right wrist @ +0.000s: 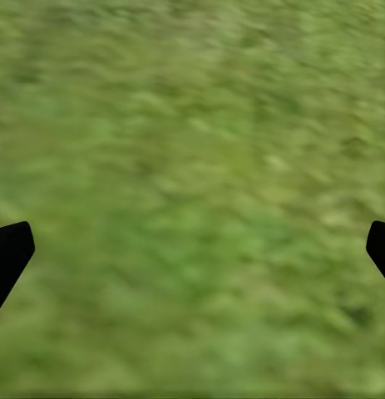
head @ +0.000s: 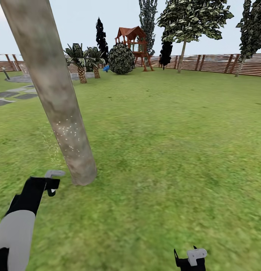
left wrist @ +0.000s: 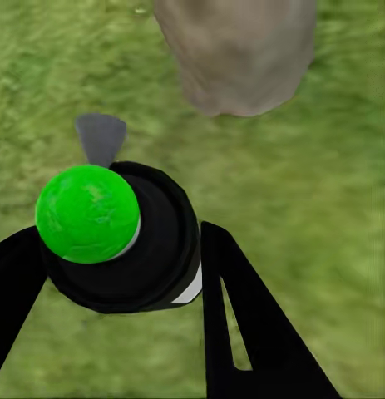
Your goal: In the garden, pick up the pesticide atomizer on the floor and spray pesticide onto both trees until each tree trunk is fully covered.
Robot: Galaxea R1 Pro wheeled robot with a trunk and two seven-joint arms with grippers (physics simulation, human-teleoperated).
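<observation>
Left claw: the black two-fingered left gripper [left wrist: 117,274] was closed around the pesticide atomizer [left wrist: 125,237], a small spray bottle with a black top, a grey nozzle and a bright green round spot on its cap (green in the wrist view, no red to be seen there); its fingers [left wrist: 242,324] pressed both sides of the bottle. In the head view the same left gripper [head: 51,183] showed at the end of a black and white arm, with the atomizer [head: 54,174] and its grey nozzle at the tip.

Right claw: the black right gripper [right wrist: 192,249] hung over bare grass with its fingertips [right wrist: 9,249] spread wide and nothing between them. In the head view the right gripper [head: 190,259] sat low, well apart from the left one, with a pale grey part on top.

Trunk: the thick pale grey-brown mottled tree trunk [head: 51,94] stood just ahead of the left gripper, leaning in the head view, its base [left wrist: 238,58] on the grass close beyond the nozzle. Small white specks dotted its lower part.

Lawn: the wide green grass lawn [head: 164,131] ran on from both grippers.

Far beyond the claws: short palms with woven tan trunks [head: 82,62], a round dark shrub [head: 121,59], a red-brown wooden play tower [head: 132,43], a leafy tree with a thin pale stem [head: 187,22], and the brown slatted wooden fence [head: 217,63] closing it all in. Grey paving stones [head: 14,94] lay off beyond the left gripper's side.
</observation>
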